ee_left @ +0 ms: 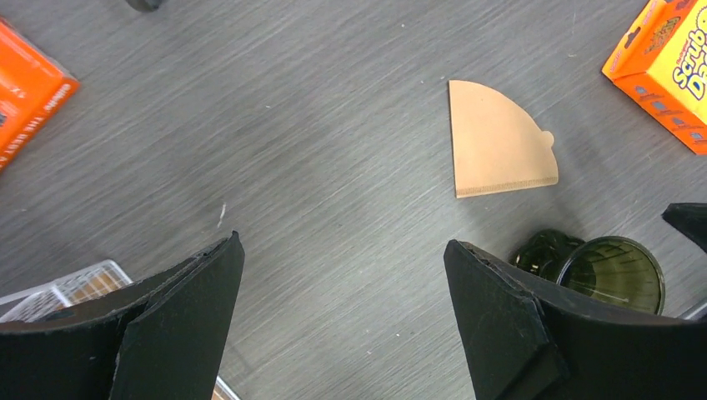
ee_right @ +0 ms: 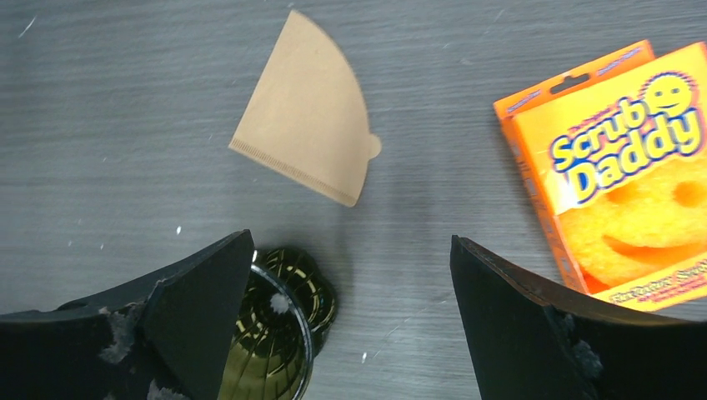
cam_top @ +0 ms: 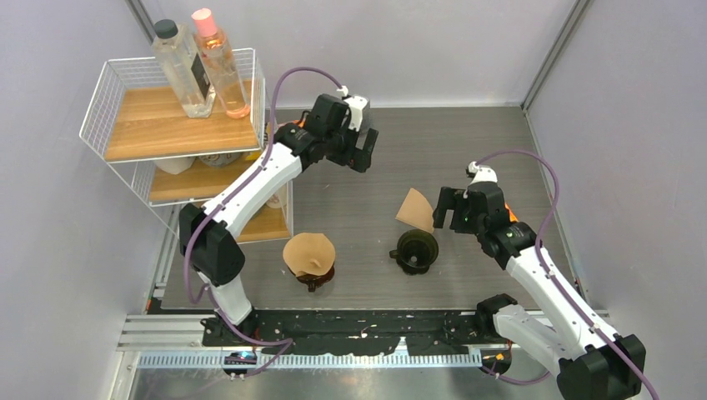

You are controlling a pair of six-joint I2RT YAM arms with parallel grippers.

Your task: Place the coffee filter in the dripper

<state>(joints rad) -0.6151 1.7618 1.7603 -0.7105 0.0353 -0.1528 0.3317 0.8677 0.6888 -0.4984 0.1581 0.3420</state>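
Observation:
A flat, folded brown coffee filter [cam_top: 415, 210] lies on the grey table, also seen in the left wrist view [ee_left: 498, 142] and the right wrist view [ee_right: 307, 143]. An empty dark dripper [cam_top: 414, 249] stands just in front of it [ee_left: 613, 273] [ee_right: 279, 333]. My right gripper [cam_top: 450, 217] is open and empty, hovering beside the filter and above the dripper's right side [ee_right: 350, 242]. My left gripper [cam_top: 354, 157] is open and empty, held high over the far table [ee_left: 342, 242]. A second dripper [cam_top: 315, 275] at front left has an opened brown filter [cam_top: 308, 252] in it.
A white wire rack [cam_top: 100, 108] with wooden shelves stands at the far left, with two bottles [cam_top: 200, 62] on top. An orange Scrub Daddy box [ee_right: 617, 167] lies right of the filter [ee_left: 667, 67]. Another orange box [ee_left: 25, 92] lies near the rack.

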